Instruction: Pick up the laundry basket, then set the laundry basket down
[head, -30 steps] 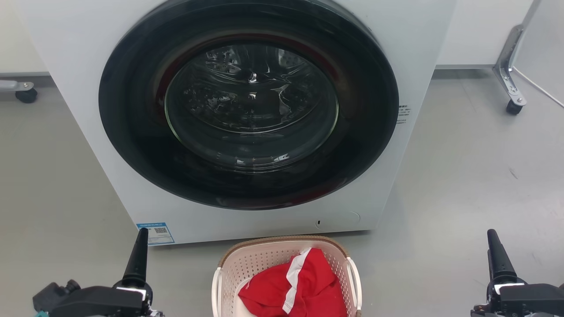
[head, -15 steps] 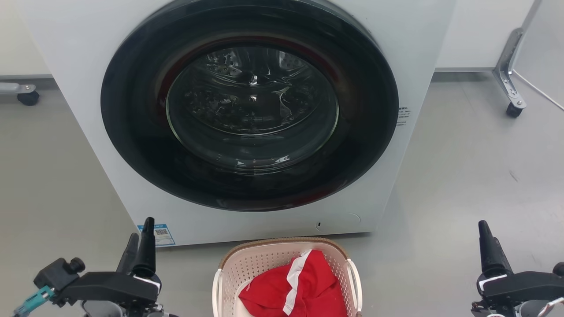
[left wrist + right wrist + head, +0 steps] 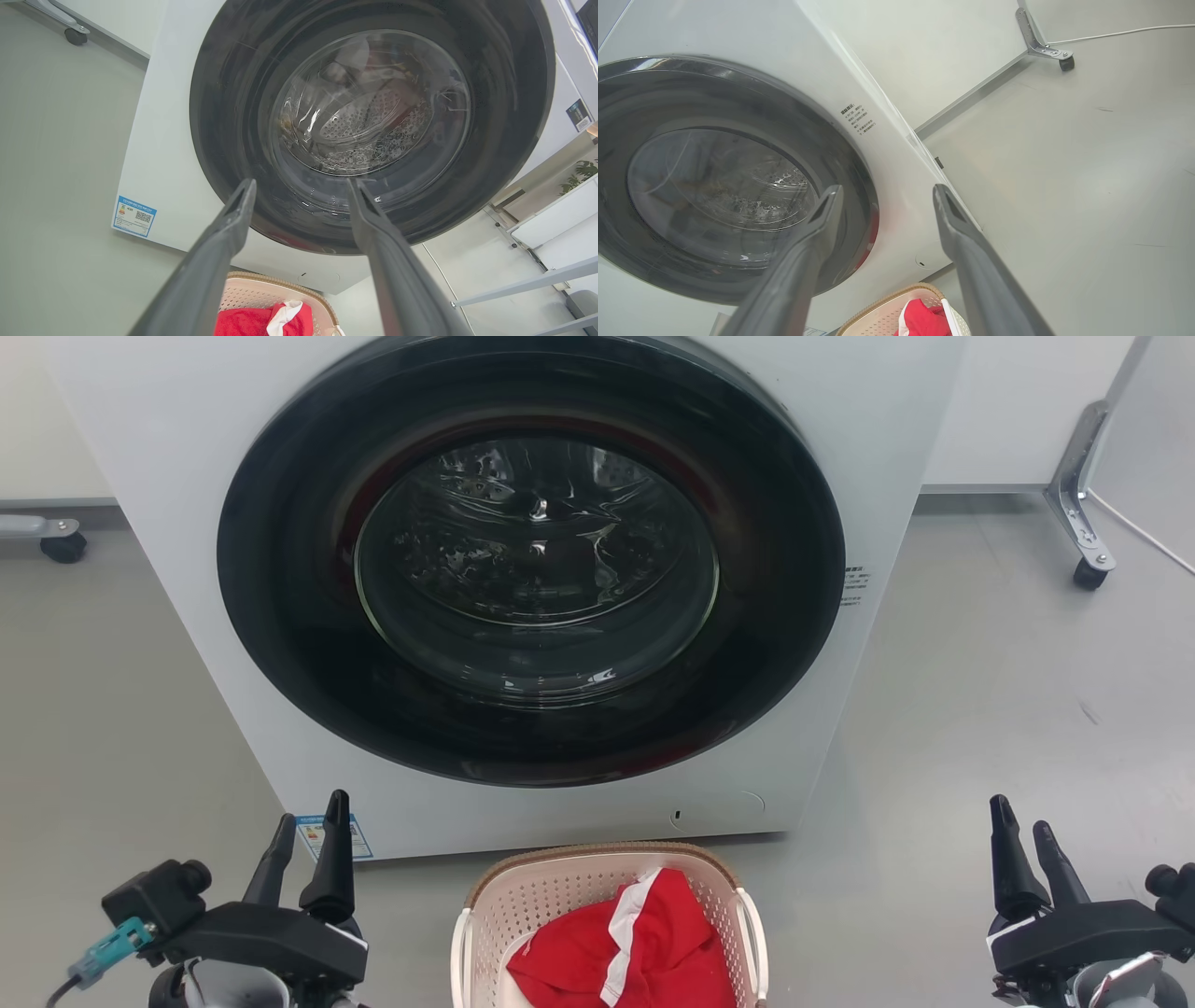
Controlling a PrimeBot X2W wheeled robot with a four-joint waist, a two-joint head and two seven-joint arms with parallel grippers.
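- two grippers and neither has anything in it. the left gripper (image 3: pixel 311 807) and right gripper (image 3: pixel 1019 813) both have their fingers spread apart. they're sitting near, well off to the left and right of the laundry basket (image 3: pixel 597 852). which step is this?
- looks like the very start to me, the reach for the pick-up. the laundry basket is on the floor (image 3: pixel 980 691), near and centre, just in front of the washing machine (image 3: pixel 896 448), with a red garment (image 3: pixel 644 943) inside. not lifted yet.
- so what's next?
- my guess: both arms come inward and down so each one closes on a white side handle, left handle (image 3: pixel 457 943) and right handle (image 3: pixel 754 933). it wants an even grip on both sides, or the thing tilts and the red garment slides out. also stay clear of the door (image 3: pixel 532 560).
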